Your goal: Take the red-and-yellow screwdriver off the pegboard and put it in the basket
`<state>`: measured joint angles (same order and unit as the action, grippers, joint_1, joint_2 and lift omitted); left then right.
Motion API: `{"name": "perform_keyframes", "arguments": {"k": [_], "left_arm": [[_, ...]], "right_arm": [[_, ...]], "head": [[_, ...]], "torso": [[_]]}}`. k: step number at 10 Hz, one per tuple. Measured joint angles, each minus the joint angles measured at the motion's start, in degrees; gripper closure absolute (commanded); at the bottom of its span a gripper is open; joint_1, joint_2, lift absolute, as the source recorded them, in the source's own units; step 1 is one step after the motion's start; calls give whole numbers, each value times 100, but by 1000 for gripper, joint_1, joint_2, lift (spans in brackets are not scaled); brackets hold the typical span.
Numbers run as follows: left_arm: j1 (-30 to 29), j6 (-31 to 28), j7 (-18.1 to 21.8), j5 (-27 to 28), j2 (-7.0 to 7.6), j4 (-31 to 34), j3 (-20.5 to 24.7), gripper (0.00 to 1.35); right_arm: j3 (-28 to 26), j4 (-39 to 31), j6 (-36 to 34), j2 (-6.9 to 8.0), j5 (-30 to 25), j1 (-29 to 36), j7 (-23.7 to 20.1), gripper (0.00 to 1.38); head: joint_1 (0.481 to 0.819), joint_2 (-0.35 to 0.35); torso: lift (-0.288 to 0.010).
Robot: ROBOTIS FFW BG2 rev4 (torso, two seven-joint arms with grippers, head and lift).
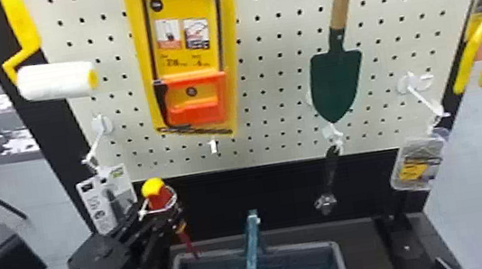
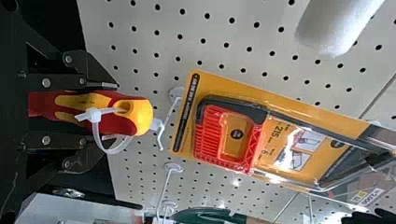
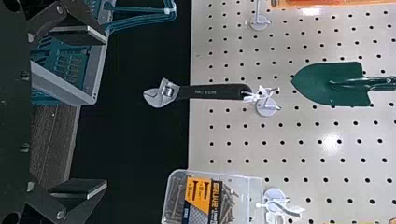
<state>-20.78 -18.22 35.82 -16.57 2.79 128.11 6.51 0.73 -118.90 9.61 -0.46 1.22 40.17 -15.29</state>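
The left gripper (image 2: 109, 111), lower left in the head view, was clamped around the screwdriver (image 1: 159, 198), its tie (image 2: 96, 130) seemingly off the hook (image 1: 213, 146). The right gripper (image 3: 102, 111) stood apart-fingered. Good placing called for keeping the blade above the rim of the basket (image 1: 298, 245), bottom centre, avoiding its raised handle (image 1: 251, 258), then releasing low inside.

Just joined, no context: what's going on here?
The left gripper holds the screwdriver, off the pegboard, tip down. It isn't in the basket yet; in the head view the tip shows by the basket's far rim. The right gripper is open and empty, facing the pegboard.
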Motion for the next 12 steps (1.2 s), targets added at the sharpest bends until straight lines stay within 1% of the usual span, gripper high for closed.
{"name": "perform_keyframes", "arguments": {"k": [2,3,5,6,10,12], "left_arm": [[-378,-14,-231,-80,-134,208,121,1104],[-526,16,-413,-226,-152,228,141,1104],[-849,211,-1006,-786,-182,232,76,1104],[-958,297,-1176,-1006,-198,232,26,1104],[-1208,391,-1703,-1692,-209,232,-197,1104],[-1275,394,-1822,-1873,-201,202,-256,1104]], "right_arm": [[1,-10,0,-2,0,13,6,206],[1,-16,0,-5,-2,18,9,206],[-1,-43,0,-6,-23,32,13,206],[-2,-53,-1,-6,-25,42,18,206],[-3,-105,4,-17,-33,80,50,206],[-3,-112,5,-21,-40,83,62,206]], "head": [[549,0],[549,0],[549,0],[549,0],[549,0],[549,0]], "torso": [[-100],[-100],[-100],[-100],[-100],[-100]]}}
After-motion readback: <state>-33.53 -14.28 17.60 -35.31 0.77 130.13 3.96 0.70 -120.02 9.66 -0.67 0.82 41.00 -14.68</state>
